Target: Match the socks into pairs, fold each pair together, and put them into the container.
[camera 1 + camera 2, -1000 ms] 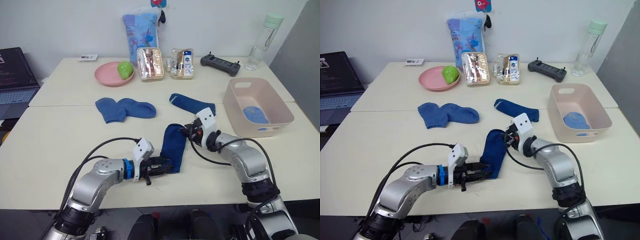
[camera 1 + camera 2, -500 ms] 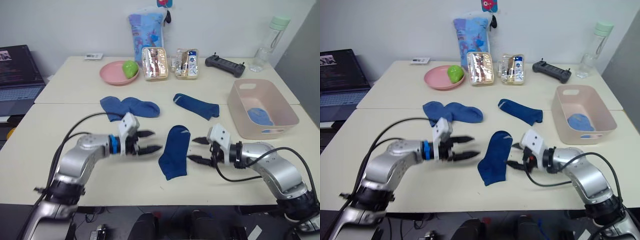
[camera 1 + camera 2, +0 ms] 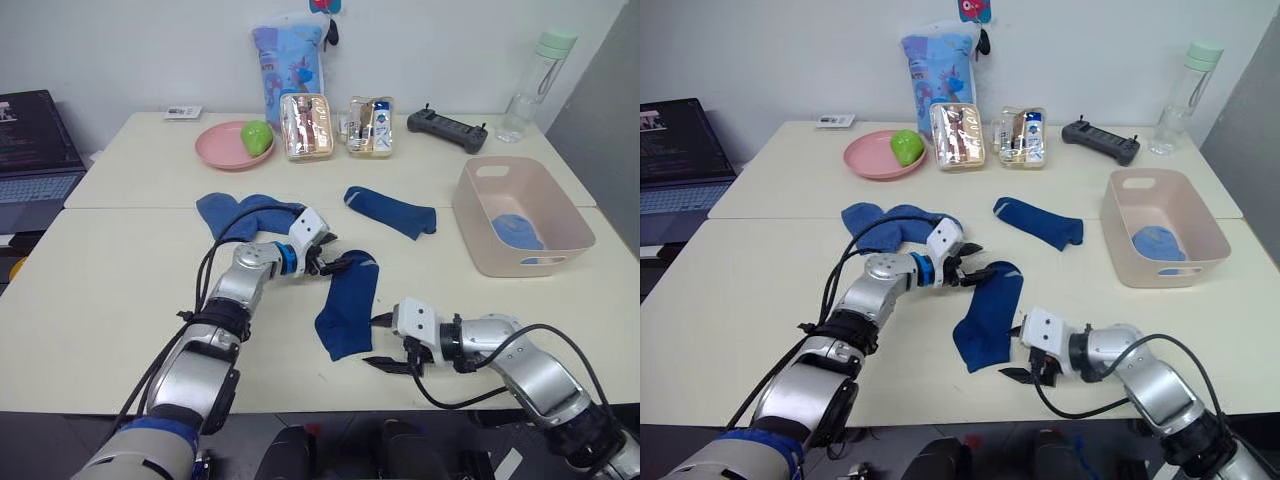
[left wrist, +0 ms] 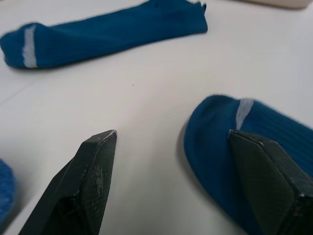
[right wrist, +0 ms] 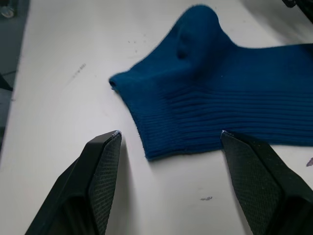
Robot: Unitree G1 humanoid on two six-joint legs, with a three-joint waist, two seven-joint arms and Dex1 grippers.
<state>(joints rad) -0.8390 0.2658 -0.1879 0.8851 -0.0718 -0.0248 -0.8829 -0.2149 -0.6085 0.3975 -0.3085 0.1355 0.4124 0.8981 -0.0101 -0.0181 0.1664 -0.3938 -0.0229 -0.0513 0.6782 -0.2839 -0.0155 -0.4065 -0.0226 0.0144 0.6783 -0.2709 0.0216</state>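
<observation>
We see a dark blue ribbed knit sock [image 3: 348, 303] lying flat at the middle of the cream surface [image 3: 100, 290], its toe end with a pale stripe pointing away from the robot and its cuff end nearest the robot. A second dark blue sock [image 3: 390, 211] lies flat beyond it, and a pair of mid-blue socks [image 3: 243, 213] lies overlapped to the left. The pale pink-beige rectangular plastic tub [image 3: 520, 215], with rounded corners and handle slots, stands at the right and holds a light blue folded sock [image 3: 516, 232].

Along the far edge stand a round pink plate [image 3: 225, 148] bearing a green object [image 3: 255, 134], two clear pouches [image 3: 305, 126], a black controller [image 3: 446, 128] and a clear bottle [image 3: 528, 70].

The left claw [image 3: 331, 262] is spread wide at the toe end, one finger over the fabric. The right claw [image 3: 384, 341] is spread wide just beside the cuff, gripping nothing.
</observation>
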